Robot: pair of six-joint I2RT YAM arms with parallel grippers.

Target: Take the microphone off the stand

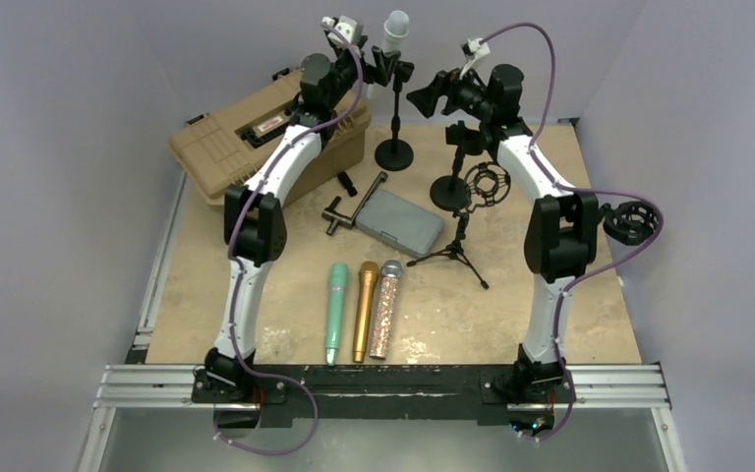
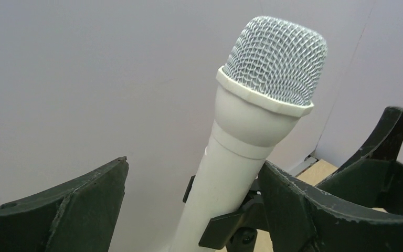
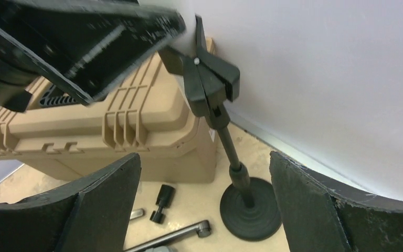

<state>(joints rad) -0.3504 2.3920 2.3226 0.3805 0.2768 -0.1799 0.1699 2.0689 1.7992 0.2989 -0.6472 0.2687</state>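
Two claws raised near the far wall, both open. Around the white microphone with silver mesh head [image 2: 252, 105], left claw [image 2: 194, 173] spread wide, gripping nothing: one finger well clear of the barrel, the other close beside it, contact unclear. Sits tilted in the clip of the black round-based stand [image 1: 394, 152], far across the beige surface [image 1: 570, 295], just right of the tan plastic case [image 1: 256, 138]. Right claw [image 1: 423, 96] wide and empty, facing the stand, apart from it.
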